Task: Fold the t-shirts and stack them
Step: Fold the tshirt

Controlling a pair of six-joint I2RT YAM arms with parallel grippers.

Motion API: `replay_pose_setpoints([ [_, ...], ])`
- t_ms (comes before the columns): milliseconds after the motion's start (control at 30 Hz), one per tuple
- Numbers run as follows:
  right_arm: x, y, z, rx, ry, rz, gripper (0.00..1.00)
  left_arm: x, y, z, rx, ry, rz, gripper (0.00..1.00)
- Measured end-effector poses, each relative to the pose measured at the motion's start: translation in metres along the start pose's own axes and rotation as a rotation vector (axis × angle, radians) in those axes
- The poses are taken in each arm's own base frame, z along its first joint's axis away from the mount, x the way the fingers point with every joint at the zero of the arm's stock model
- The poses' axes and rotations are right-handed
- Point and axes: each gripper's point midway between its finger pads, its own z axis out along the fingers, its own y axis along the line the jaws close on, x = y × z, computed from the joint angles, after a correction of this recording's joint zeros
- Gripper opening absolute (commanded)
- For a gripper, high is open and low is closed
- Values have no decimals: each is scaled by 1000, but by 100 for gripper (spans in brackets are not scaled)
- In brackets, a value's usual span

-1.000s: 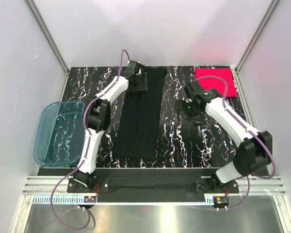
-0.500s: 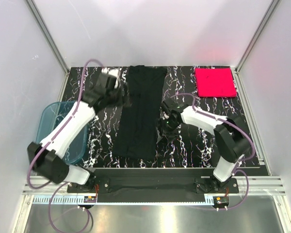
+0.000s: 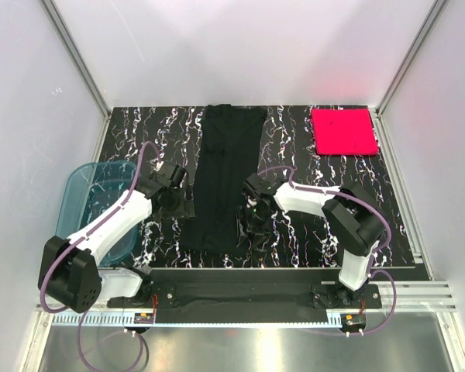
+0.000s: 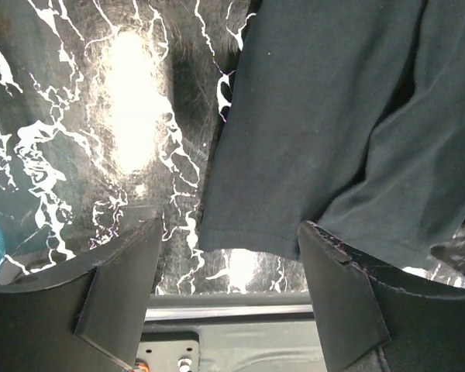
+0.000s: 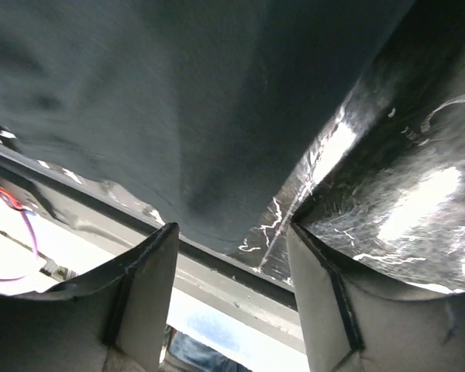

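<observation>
Left pincer [image 3: 178, 206] wide open, right pincer [image 3: 256, 222] closing, both empty, low beside near hem of black t-shirt [image 3: 221, 174]

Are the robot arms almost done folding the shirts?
About halfway. The pink shirt already lies as a neat square in the far right corner. The black shirt is only a long strip; the left tool hovers open at its near end, and the right tool is down there, closing. It must be folded shorter, then stacked with the pink one.
</observation>
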Motion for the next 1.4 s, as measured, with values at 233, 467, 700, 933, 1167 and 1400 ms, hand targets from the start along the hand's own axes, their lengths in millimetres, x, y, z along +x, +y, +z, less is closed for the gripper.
replay_pose_setpoints([
  [233,20,2,8,-42,59,44,47,15,7,17,-26,48,-2,77],
  [467,30,-2,17,-75,83,78,8,19,9,24,-25,69,-5,77],
  [700,43,-31,3,-72,36,108,4,31,-6,21,98,76,-43,83],
  [933,50,-43,-2,-96,17,79,2,87,-26,33,234,180,-159,83],
  [1167,49,-55,-8,-119,-5,96,3,107,-42,32,282,220,-206,78],
  [1400,33,-101,-42,27,-99,221,39,76,-50,8,335,76,-209,79],
])
